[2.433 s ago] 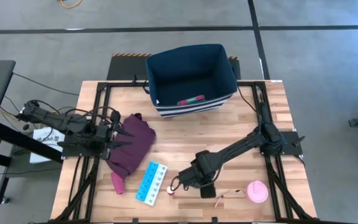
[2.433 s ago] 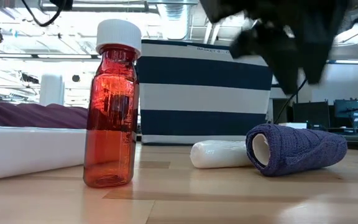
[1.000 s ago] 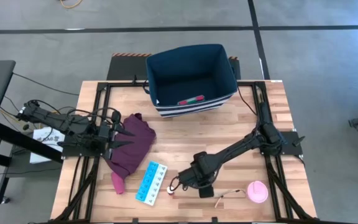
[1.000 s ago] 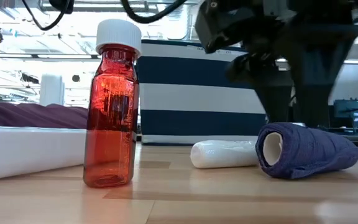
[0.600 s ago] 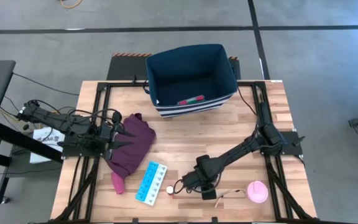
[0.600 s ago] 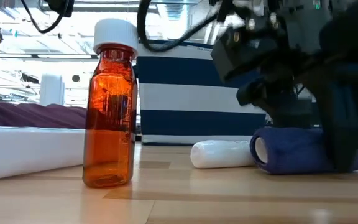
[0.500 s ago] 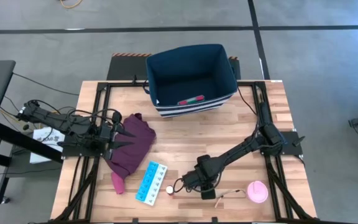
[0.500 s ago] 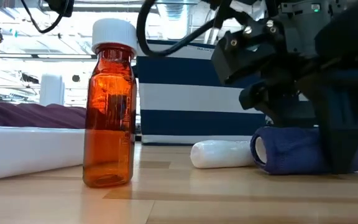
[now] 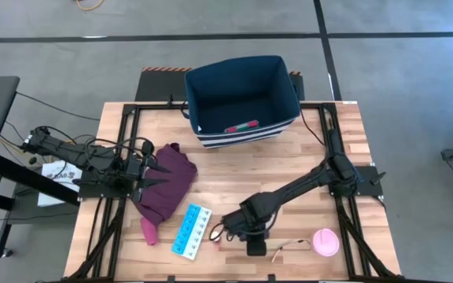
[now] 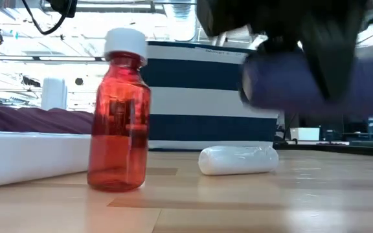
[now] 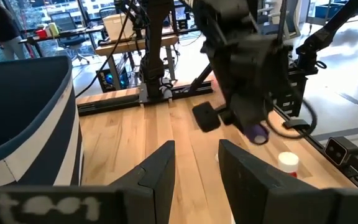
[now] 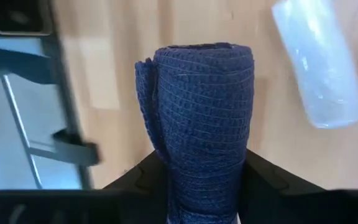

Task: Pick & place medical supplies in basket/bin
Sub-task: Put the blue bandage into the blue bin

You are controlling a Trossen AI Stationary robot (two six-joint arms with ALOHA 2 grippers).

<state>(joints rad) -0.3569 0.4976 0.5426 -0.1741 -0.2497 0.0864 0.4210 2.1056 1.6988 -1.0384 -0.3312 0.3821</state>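
Right hand (image 12: 197,180) clamped on dark-blue bandage roll (image 12: 197,118), lifted off worktop (image 9: 289,165), well short of bin (image 9: 211,86); most supplies unplaced.

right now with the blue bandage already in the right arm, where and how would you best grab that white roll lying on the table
Grip the white roll across its middle, coming straight down from above. It lies flat on its side, long and rounded, so the fingers should straddle the narrow width. The red bottle stands apart from it, leaving room. The right gripper holds the blue bandage roll, so it must drop that first.
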